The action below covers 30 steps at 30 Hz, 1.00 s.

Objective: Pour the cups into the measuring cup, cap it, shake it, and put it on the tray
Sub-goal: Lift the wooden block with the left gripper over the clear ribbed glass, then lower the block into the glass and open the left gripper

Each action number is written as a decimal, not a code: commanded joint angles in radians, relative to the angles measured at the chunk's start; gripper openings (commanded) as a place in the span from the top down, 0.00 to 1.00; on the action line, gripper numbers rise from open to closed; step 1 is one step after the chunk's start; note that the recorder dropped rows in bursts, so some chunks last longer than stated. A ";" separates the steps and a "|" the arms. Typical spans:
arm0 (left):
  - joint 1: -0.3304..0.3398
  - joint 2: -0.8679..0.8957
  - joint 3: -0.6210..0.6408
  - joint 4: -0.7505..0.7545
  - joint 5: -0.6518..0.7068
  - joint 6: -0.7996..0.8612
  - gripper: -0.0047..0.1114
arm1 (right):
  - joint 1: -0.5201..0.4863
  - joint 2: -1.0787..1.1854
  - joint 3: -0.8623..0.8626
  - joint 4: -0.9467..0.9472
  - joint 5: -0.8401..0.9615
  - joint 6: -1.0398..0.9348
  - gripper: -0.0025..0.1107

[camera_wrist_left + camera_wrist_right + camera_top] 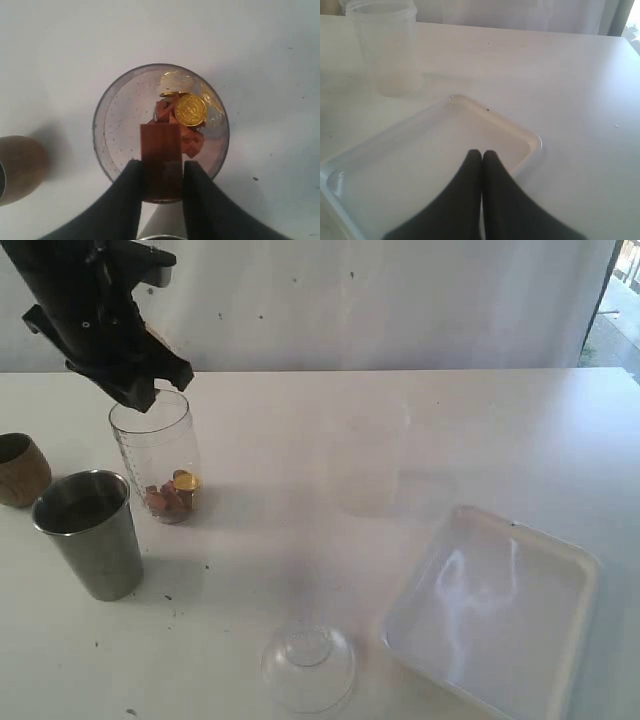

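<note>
White worktop [300,420] under a pale wall; you have one landmark on it, the measuring cup [152,455], standing upright at the left of the exterior view.

Count: three cups, one measuring cup, one tray, one clear dome lid, two end effectors.

- Left end effector [162,167]: directly above the measuring cup's mouth, narrowly parted, clamping a brown block [160,150] between its fingers.
- Right end effector [481,154]: well apart from the measuring cup, short of the tray [525,533] and pointing toward it, fingers pressed together, holding nothing.

Containers:
- Measuring cup: small brown pieces [168,500] and a gold coin [190,110] at the bottom.
- Steel tumbler [90,540]: just beside the measuring cup, left and nearer the camera; its inside is dark, so you cannot tell the contents.
- Wooden cup [20,472]: farther left of the measuring cup; contents not visible.
- Frosted cup [385,50]: well right of the measuring cup, upright, close to the tray's far corner.
- Tray: well apart from the measuring cup, right and nearer the camera.
- Dome lid [308,668]: between the measuring cup's side and the tray, at the near edge.
</note>
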 commanded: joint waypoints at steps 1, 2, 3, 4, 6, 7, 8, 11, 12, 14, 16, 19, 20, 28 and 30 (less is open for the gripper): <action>0.003 0.018 0.005 -0.015 -0.028 -0.011 0.96 | -0.003 -0.005 0.005 -0.003 -0.015 0.004 0.98; 0.003 0.026 0.005 -0.006 -0.030 -0.027 0.96 | -0.003 -0.005 0.005 -0.003 -0.015 0.004 0.98; 0.003 0.030 0.005 -0.001 -0.037 -0.041 0.95 | -0.003 -0.005 0.005 -0.003 -0.015 0.004 0.98; 0.003 0.035 0.005 0.002 -0.049 -0.045 0.89 | -0.003 -0.005 0.005 -0.003 -0.015 0.004 0.98; 0.003 0.035 0.005 0.002 -0.059 -0.045 0.77 | -0.003 -0.005 0.005 -0.003 -0.015 0.004 0.98; 0.003 0.035 0.003 0.002 -0.059 -0.045 0.68 | -0.003 -0.005 0.005 -0.003 -0.015 0.004 0.98; 0.003 0.035 0.003 0.002 -0.059 -0.034 0.56 | -0.003 -0.005 0.005 -0.003 -0.015 0.004 0.98; 0.003 0.035 0.003 0.009 -0.047 -0.028 0.40 | -0.003 -0.005 0.005 -0.003 -0.015 0.004 0.98; 0.003 0.035 0.003 0.031 -0.045 -0.028 0.38 | -0.003 -0.005 0.005 -0.002 -0.015 0.004 0.98; 0.003 0.032 0.002 0.053 -0.045 -0.059 0.38 | -0.003 -0.005 0.005 -0.002 -0.015 0.004 0.98; 0.007 0.013 0.002 0.154 -0.049 -0.173 0.40 | -0.003 -0.005 0.005 -0.002 -0.015 0.004 0.98; 0.060 0.005 0.001 0.072 -0.051 -0.208 0.45 | -0.003 -0.005 0.005 -0.002 -0.015 0.004 0.98; 0.081 0.016 0.001 -0.001 -0.051 -0.185 0.49 | -0.003 -0.005 0.005 -0.002 -0.015 0.004 0.98; 0.129 0.085 0.001 -0.106 -0.040 -0.171 0.61 | -0.003 -0.005 0.005 -0.002 -0.015 0.004 0.98; 0.129 0.108 0.001 -0.106 -0.029 -0.167 0.61 | -0.003 -0.005 0.005 -0.002 -0.015 0.004 0.98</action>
